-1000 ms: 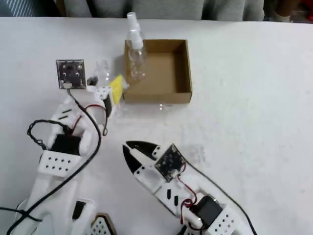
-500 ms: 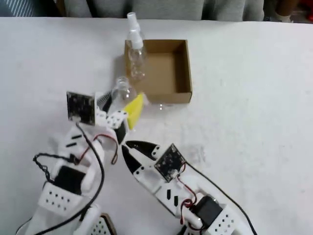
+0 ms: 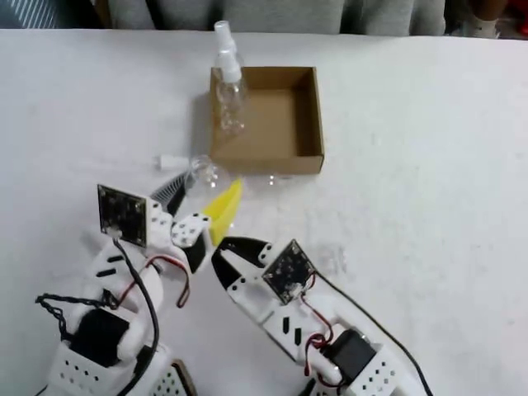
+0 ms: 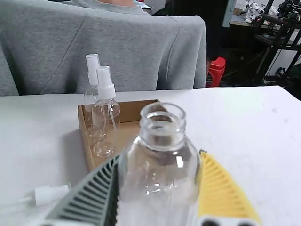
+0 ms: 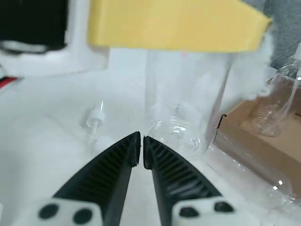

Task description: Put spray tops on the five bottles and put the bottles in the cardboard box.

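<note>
A clear bottle [image 3: 203,173] with an open neck [image 4: 162,123] stands upright in my left gripper [image 3: 208,180], which is shut on it between a grey finger [image 4: 89,200] and a yellow finger [image 4: 221,188]. A loose white spray top [image 3: 170,161] lies on the table beside it and appears again [image 4: 47,194] [image 5: 94,117]. My right gripper [image 3: 216,250] rests shut and empty just in front of the bottle [image 5: 183,103], its black tips [image 5: 141,139] near the base. The cardboard box [image 3: 307,115] holds two capped bottles [image 3: 229,82] [image 4: 104,117] at its left wall.
A small clear object [image 3: 276,177] lies against the box's front wall. The two arms sit close together at the table's front. A grey-clothed person sits behind the far table edge. Open white table spreads to the right of the box.
My left gripper has drawn back from the box's left side toward the front with the bottle in it, uncovering the spray top on the table. The right gripper has barely shifted.
</note>
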